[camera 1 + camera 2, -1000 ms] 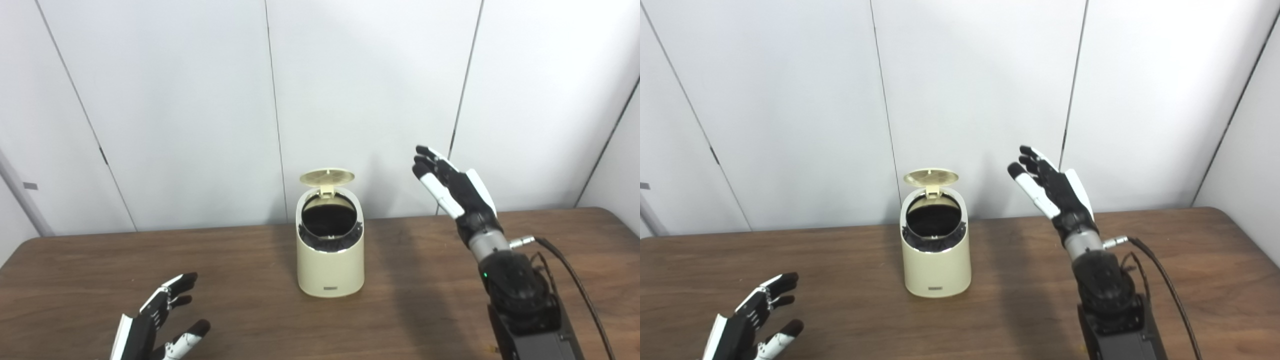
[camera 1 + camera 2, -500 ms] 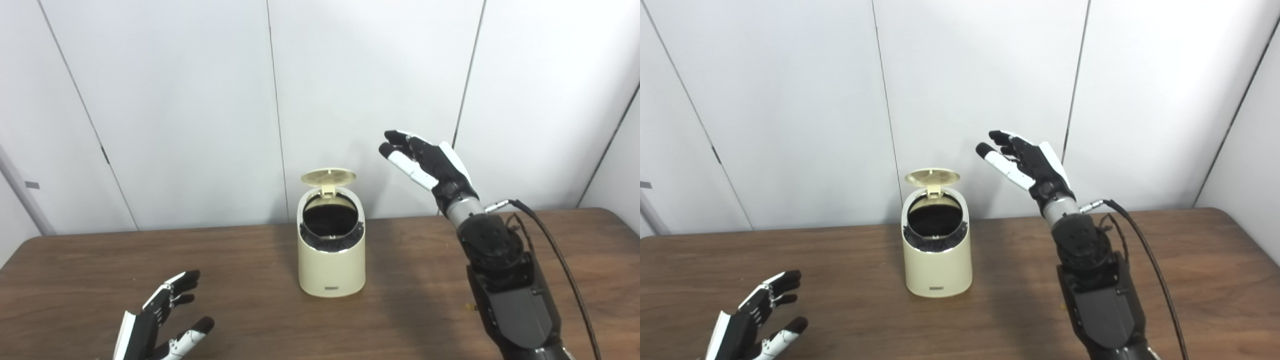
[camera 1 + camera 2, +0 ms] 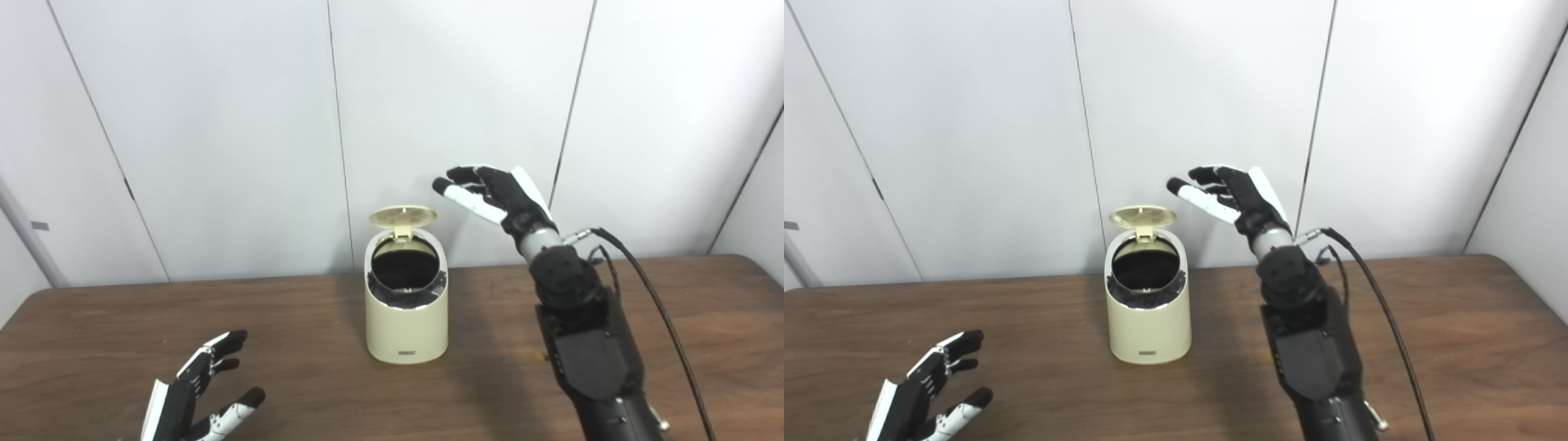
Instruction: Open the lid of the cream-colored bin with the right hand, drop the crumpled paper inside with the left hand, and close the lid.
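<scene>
Sitting mid-surface is the cream-colored bin point(image 3: 406, 306), its lid point(image 3: 403, 216) flipped up at the back and the dark inside showing. Right robot hand point(image 3: 495, 193) hangs above and just right of the lid, fingers spread, holding nothing. Left robot hand point(image 3: 197, 395) is low over the brown surface point(image 3: 122, 331), also open and empty.

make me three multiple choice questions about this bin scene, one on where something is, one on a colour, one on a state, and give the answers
1. Where is the right hand?
A. raised, up and right of the round bin lid
B. flat on the brown wooden table
C. inside the bin

2. What colour is the small plastic bin?
A. blue
B. cream
C. red

3. How is the lid?
A. shut
B. lying on the table
C. hinged up, open

Answers: 1 A, the hand is in the air, clear of the lid. 2 B, the body is cream. 3 C, the dark opening shows.
</scene>
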